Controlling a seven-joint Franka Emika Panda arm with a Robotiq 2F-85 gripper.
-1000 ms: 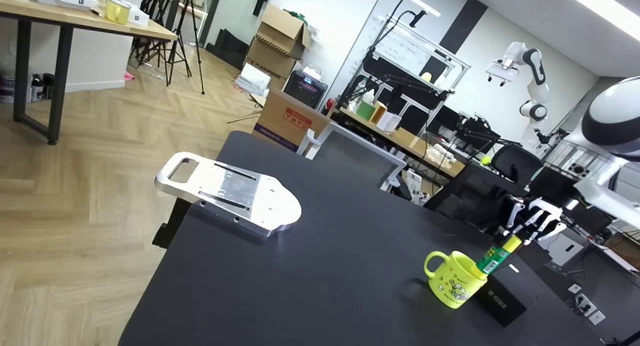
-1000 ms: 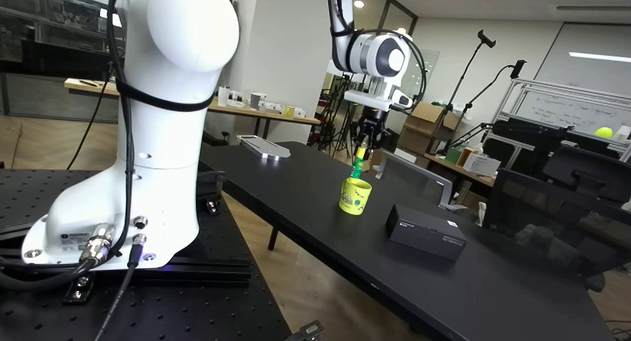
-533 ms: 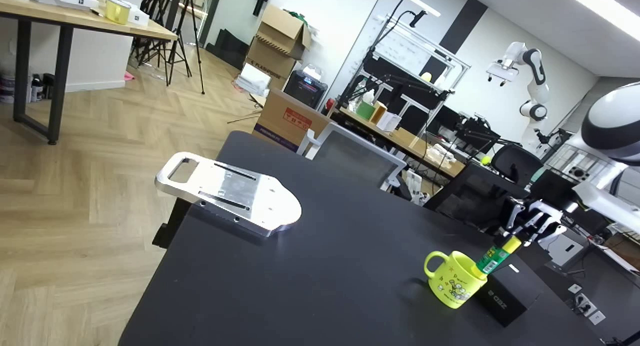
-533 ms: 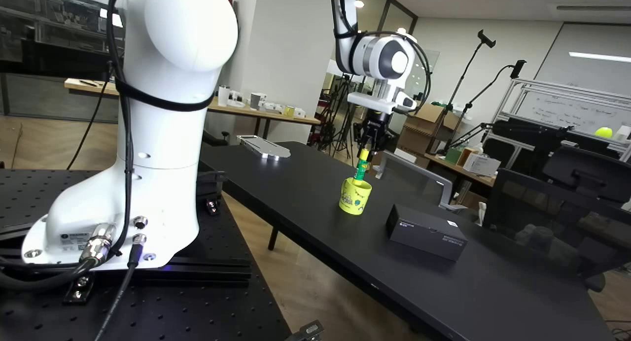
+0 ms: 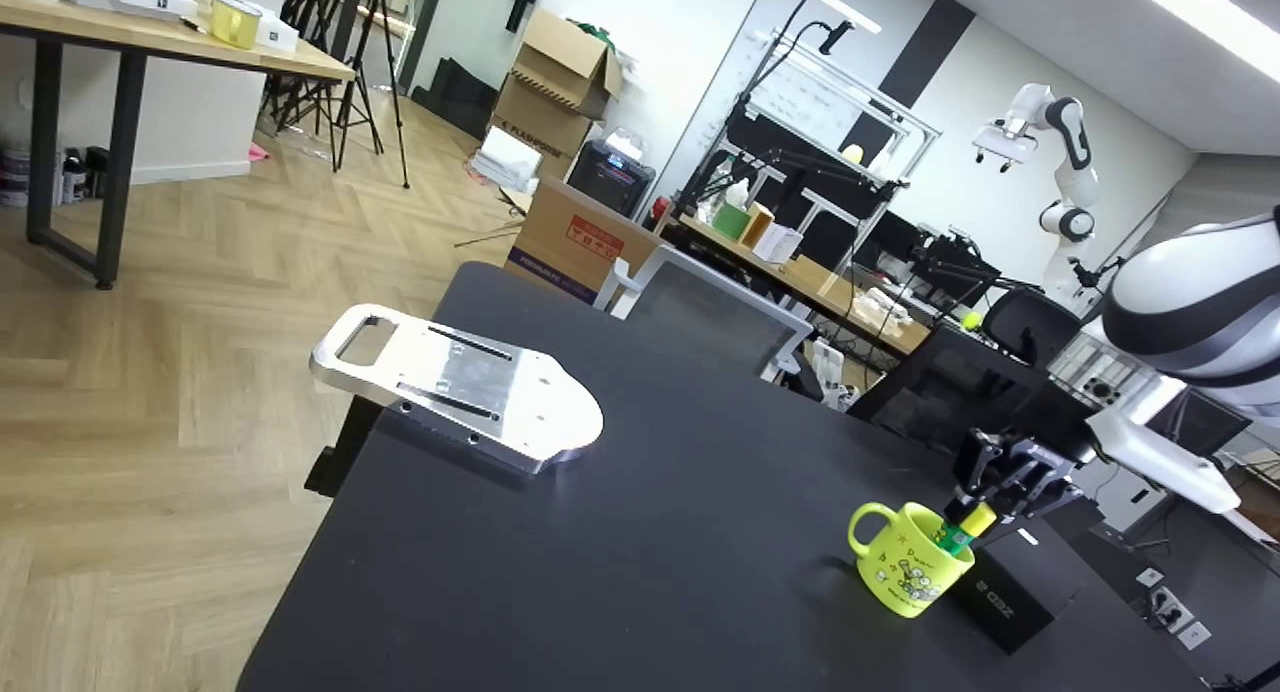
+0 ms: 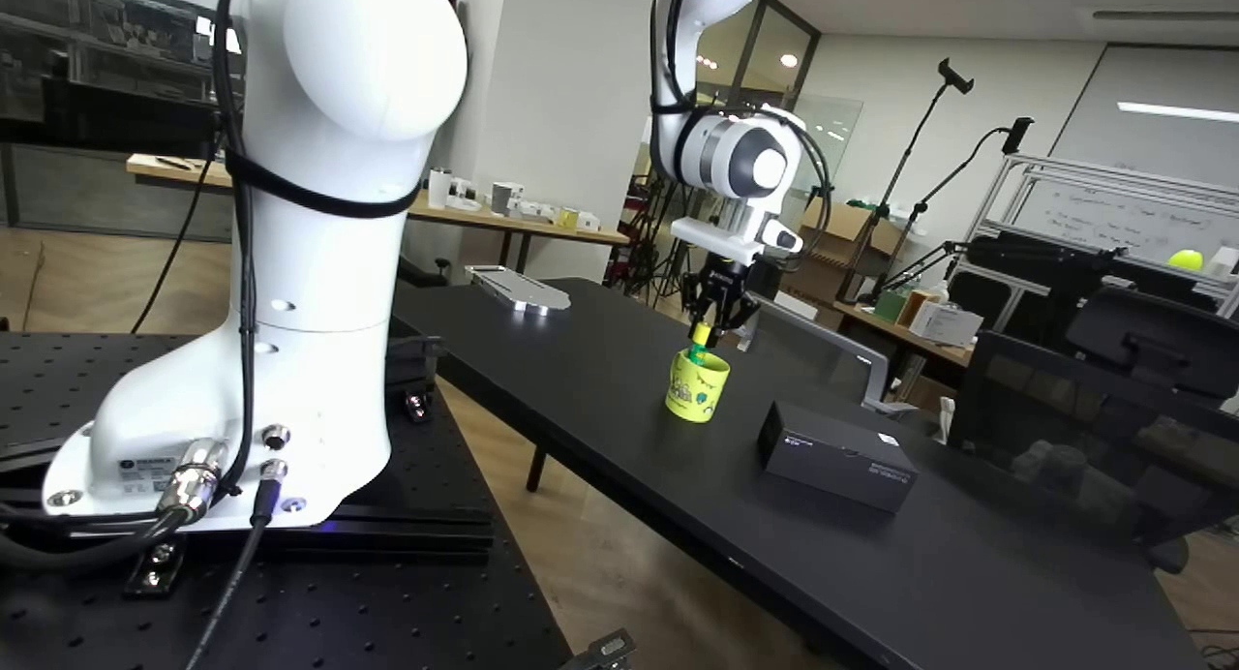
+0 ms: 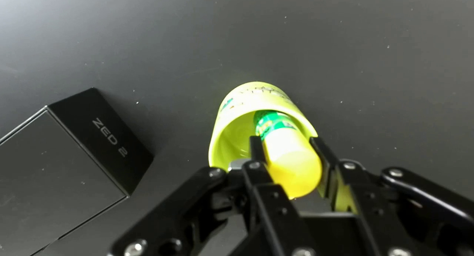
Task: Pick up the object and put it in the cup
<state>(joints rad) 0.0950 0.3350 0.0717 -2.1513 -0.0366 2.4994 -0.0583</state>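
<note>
- Pale wood floor (image 5: 230, 352), laid herringbone.
- Dark bench (image 5: 650, 532) with a rounded corner; just beyond its edge, a grey mesh-backed chair (image 5: 700, 317) with a pale frame.
- Wood-topped desk (image 5: 305, 60) on black legs, well apart from the bench.
- White wall (image 5: 690, 17), stacked cardboard boxes (image 5: 550, 87) in front.
- Bright rectangular light (image 5: 1215, 17) in a pale ceiling (image 5: 1060, 32).
- In an exterior view, dark-framed glass panes (image 6: 774, 45), a whiteboard (image 6: 1084, 239) with handwriting and a black office chair (image 6: 1074, 409).
</note>
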